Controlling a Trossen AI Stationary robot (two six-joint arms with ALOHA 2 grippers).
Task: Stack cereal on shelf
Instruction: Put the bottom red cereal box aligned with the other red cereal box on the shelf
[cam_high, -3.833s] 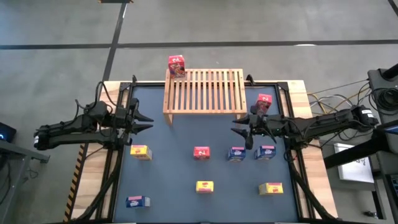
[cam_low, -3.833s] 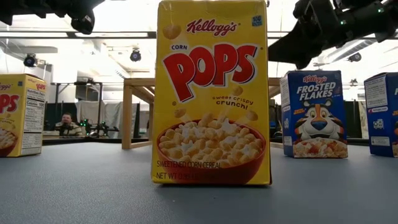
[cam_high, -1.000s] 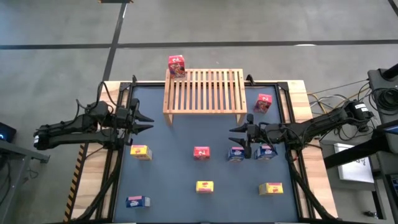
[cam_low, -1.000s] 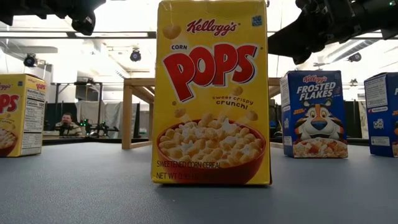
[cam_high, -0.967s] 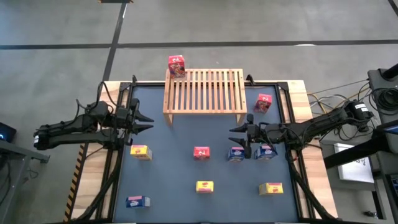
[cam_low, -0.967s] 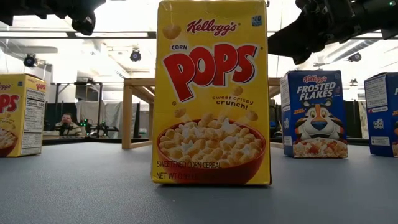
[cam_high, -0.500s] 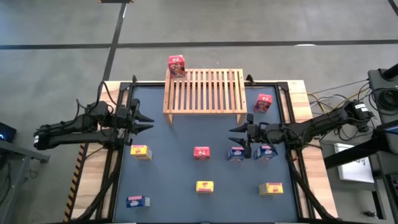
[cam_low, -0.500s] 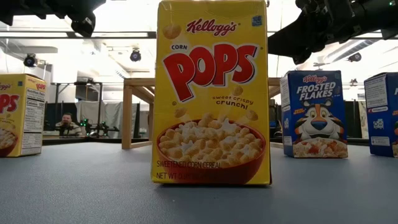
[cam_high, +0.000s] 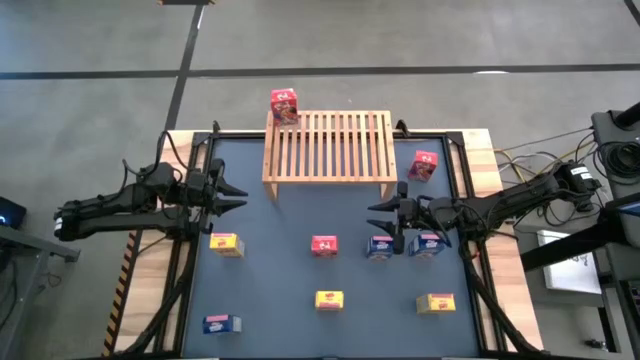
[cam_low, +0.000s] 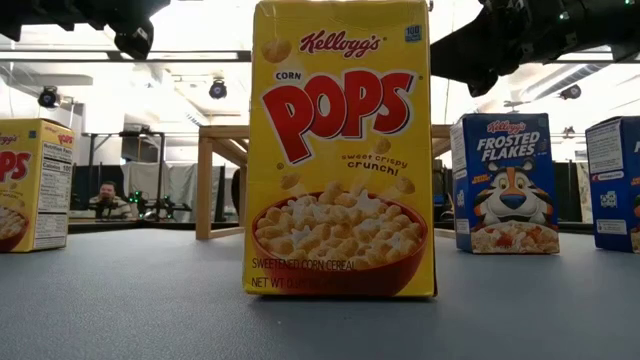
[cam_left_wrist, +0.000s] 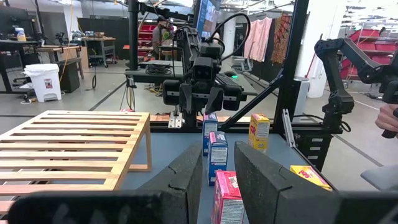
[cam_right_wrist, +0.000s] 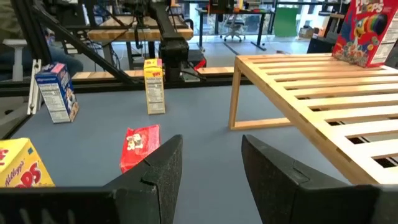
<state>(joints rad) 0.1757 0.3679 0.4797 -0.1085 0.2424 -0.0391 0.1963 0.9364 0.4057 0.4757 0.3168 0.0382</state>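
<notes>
The shelf (cam_high: 327, 147) stands at the table's far side, with one red cereal box (cam_high: 284, 105) upright on its far left corner. Another red box (cam_high: 425, 165) stands on the table to its right. Further boxes stand on the mat: yellow (cam_high: 226, 243), red (cam_high: 323, 245), two blue ones (cam_high: 380, 247) (cam_high: 427, 244), and nearer ones (cam_high: 329, 299). My left gripper (cam_high: 232, 195) hovers nearly closed at the table's left, pointing level. My right gripper (cam_high: 385, 222) hovers open just on the far side of the blue box (cam_high: 380, 247), above it, with nothing between its fingers (cam_right_wrist: 171, 155).
A yellow box (cam_high: 435, 302) and a blue box (cam_high: 221, 323) stand near the table's front edge. The Corn Pops box (cam_low: 343, 150) fills the middle of the low view. A black frame (cam_high: 190, 250) runs along the mat's sides. Beyond the table a person (cam_low: 105, 198) sits in the room.
</notes>
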